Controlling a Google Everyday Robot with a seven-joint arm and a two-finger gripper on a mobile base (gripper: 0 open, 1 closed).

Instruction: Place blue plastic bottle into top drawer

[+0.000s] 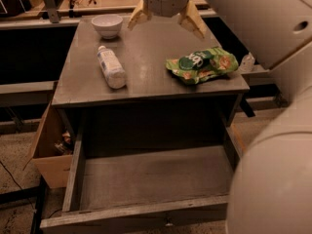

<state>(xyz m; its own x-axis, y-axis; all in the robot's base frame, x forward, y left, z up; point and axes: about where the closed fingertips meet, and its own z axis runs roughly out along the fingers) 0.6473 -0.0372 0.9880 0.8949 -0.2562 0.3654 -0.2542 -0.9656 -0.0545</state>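
The blue plastic bottle (111, 67) lies on its side on the left part of the grey cabinet top (146, 77), white cap toward the back. The top drawer (146, 189) is pulled out wide below, its inside bare, with a small knob at the front edge. My gripper (166, 18) hangs above the back middle of the cabinet top, its two yellowish fingers (192, 21) spread apart and holding nothing. It is to the right of and behind the bottle, apart from it.
A white bowl (107, 25) stands at the back left of the top. A green snack bag (201, 64) lies at the right. A brown cardboard box (48, 152) stands left of the cabinet. A small clear bottle (247, 62) sits right of it. My arm fills the right side.
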